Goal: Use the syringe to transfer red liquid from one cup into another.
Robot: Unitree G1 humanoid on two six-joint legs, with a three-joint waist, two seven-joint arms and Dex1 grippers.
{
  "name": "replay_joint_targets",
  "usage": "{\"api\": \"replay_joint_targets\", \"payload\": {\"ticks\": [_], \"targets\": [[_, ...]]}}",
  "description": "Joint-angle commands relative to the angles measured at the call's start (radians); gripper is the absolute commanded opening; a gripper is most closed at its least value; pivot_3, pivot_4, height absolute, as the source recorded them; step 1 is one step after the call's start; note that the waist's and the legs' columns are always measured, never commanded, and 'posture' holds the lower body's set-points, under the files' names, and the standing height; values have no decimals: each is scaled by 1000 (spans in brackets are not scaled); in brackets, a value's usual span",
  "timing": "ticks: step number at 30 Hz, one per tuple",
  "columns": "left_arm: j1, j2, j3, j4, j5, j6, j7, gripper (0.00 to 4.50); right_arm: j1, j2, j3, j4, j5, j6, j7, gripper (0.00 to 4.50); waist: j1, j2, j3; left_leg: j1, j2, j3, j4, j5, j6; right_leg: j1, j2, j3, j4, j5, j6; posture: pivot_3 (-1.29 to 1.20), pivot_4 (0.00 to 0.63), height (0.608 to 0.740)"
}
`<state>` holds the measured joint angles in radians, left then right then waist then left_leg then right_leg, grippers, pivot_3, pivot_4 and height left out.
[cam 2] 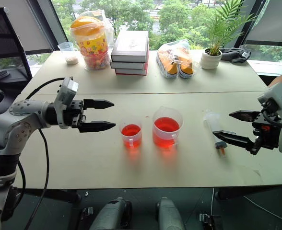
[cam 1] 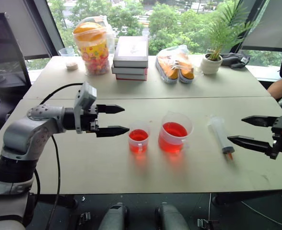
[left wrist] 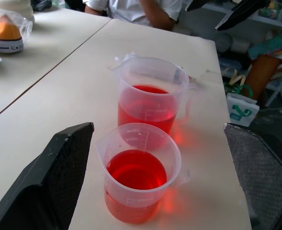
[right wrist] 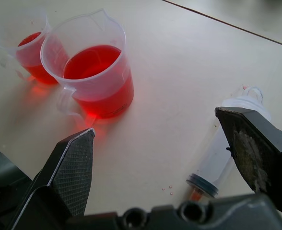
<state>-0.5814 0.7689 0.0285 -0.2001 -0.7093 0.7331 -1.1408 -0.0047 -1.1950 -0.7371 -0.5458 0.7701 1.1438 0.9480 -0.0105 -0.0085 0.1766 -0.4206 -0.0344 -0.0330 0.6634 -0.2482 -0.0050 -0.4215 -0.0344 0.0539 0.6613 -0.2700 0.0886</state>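
1. Two grippers, both spread wide and empty: left gripper [cam 1: 113,120] hovers beside the smaller cup [cam 1: 138,140], right gripper [cam 1: 246,130] near the syringe [cam 1: 221,135].
2. Syringe's lying flat on the table [cam 1: 83,163], right of the measuring cup [cam 1: 175,132] holding red liquid [cam 1: 174,130].
3. I'd straddle the barrel mid-length, not the plunger.

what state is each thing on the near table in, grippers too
syringe: lying flat on the table, unheld, orange tip toward the near edge
larger cup: upright, about half full of red liquid
smaller cup: upright, also holding red liquid, about half full
left gripper: open, empty, beside the smaller cup
right gripper: open, empty, just beside the syringe, not touching it
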Motion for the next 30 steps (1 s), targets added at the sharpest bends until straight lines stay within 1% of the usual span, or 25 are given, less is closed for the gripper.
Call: {"api": "replay_joint_targets", "payload": {"ticks": [1,2,6,12,18,24,30], "targets": [[2,13,26,-16,-5,-14,-8,4500,-2,-1,-45,-15,-2,-4,-11,4446,0,0,0,0,0,0,0,0,0,0,0,0,0,0,0,0,150,740],[1,15,22,-15,3,-21,-10,4500,-2,1,-47,-17,-1,-2,-15,4446,0,0,0,0,0,0,0,0,0,0,0,0,0,0,0,0,150,740],[-30,-3,35,-4,-38,9,-9,4500,0,10,-54,-36,10,12,-31,4446,1,0,0,0,0,0,0,0,0,0,0,0,0,0,0,0,150,740],[-35,-8,19,12,-18,-11,-8,4500,-7,19,-60,-60,37,45,-59,4446,0,0,0,0,0,0,0,0,0,0,0,0,0,0,0,0,150,740],[-34,-13,18,4,-18,-12,-1,4500,-23,-8,-34,-39,34,46,-64,4446,0,0,0,0,0,0,0,0,0,0,0,0,0,0,0,0,150,740],[-16,-27,9,-16,-22,-8,9,4500,-28,-44,-42,-16,34,63,-50,4446,1,0,0,0,0,0,0,0,0,0,0,0,0,0,0,0,150,740],[-13,-21,9,-17,-23,-4,7,4500,-21,-43,-14,-2,18,44,-48,4446,0,0,0,0,0,0,0,0,0,0,0,0,0,0,0,0,150,740]]}}
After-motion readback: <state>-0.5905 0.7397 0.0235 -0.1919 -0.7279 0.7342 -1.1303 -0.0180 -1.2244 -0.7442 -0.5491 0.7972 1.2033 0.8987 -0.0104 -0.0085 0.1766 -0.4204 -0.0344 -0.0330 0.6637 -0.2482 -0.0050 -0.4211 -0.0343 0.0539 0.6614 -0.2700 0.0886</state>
